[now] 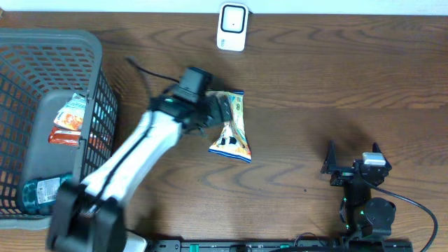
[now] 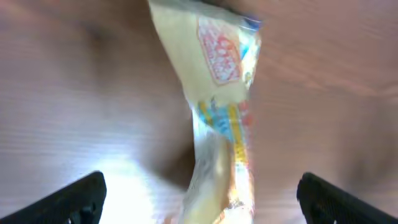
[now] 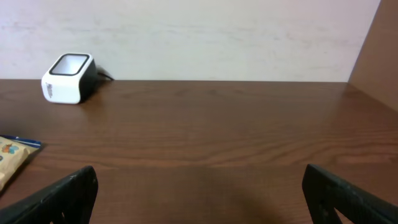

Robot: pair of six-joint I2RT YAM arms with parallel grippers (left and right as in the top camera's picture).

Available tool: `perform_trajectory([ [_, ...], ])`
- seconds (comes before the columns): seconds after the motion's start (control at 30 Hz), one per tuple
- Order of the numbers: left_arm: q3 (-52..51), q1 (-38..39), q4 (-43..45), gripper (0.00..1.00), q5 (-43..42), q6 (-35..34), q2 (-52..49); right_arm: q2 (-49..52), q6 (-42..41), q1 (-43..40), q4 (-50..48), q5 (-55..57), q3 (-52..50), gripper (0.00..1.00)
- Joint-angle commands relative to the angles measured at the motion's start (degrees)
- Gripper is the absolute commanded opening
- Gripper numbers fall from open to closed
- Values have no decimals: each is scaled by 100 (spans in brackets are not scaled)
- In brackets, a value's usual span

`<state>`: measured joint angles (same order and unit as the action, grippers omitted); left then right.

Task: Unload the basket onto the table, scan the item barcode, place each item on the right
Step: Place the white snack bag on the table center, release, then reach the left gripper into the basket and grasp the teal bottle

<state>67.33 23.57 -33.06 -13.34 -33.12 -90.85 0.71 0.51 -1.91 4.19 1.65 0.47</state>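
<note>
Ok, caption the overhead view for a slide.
Left gripper open over a snack bag; scanner beyond, basket at far left.

A dark, wood-grain table is carrying three things. A grey mesh basket is sitting at its left end. A small white barcode scanner is standing at the far edge near the middle. A yellow snack packet is lying near the centre, to the right of the basket and well apart from the scanner.
</note>
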Motion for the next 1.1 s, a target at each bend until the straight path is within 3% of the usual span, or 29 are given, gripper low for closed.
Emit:
perform_trajectory([
  [0.0,636,-498,-564,98,37,660,1086,-33,42,50,33,-11,2,99],
  [0.17,1180,-1366,-1226,98,42,1045,2302,-33,42,50,33,-11,2,99],
  [0.43,1403,-3263,-1622,98,114,1043,3974,-33,42,50,33,-11,2,99],
  [0.63,1401,-3974,-2350,99,890,1200,4035,-33,42,50,33,-11,2,99],
  [0.97,1401,-4280,-2518,99,892,1335,3427,-33,42,50,33,-11,2,99],
  [1.07,1401,-4280,-2503,98,901,1005,3027,-33,42,50,33,-11,2,99],
])
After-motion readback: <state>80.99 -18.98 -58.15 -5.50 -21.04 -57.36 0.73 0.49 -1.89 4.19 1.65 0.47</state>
